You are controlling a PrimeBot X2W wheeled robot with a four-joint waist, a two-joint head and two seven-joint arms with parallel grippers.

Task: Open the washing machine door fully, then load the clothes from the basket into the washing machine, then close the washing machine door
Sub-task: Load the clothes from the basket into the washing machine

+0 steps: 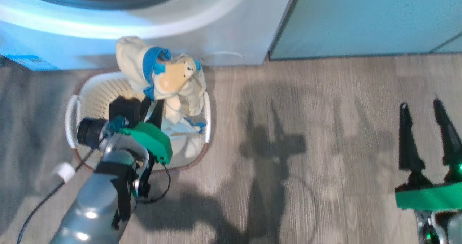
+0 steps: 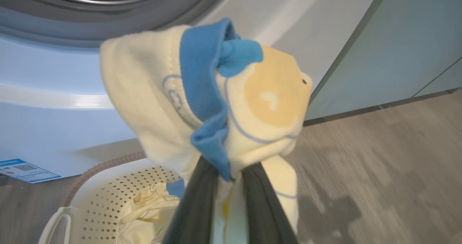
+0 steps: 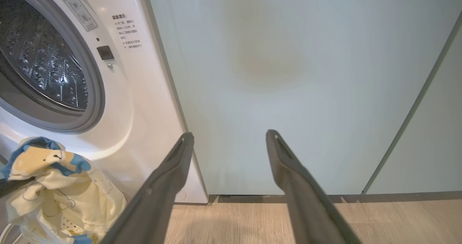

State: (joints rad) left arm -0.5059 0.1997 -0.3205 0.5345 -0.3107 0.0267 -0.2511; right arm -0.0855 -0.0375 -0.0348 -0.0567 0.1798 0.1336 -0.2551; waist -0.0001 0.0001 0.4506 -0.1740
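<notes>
Pinching a bundle of the clothes (image 2: 151,92), the left gripper (image 2: 229,170) has its two dark fingers (image 2: 200,204) clamped on cream-yellow fabric with bright blue patches. The cloth bunches above the fingertips, and a loose end hangs down between the fingers. Just below and to the left of these fingers sits the basket (image 2: 108,186), cream-white with perforated sides and a brown rim. More cream fabric (image 2: 144,211) lies inside it. Beyond the fingers stands the washing machine (image 2: 54,121), its white front close behind the basket. Its grey-rimmed drum mouth (image 2: 108,20) is above the held bundle, and a blue sticker (image 2: 21,170) is low on its front, to the fingers' left. To the fingers' right are a pale green cabinet (image 2: 397,49) and the wooden floor (image 2: 379,164).

The right gripper (image 3: 230,135) has its fingers spread apart with nothing between them. Straight ahead of its fingers is the flat cabinet front. The washer's steel drum is up and to their left, and the held bundle is low to their left, well apart from them.
</notes>
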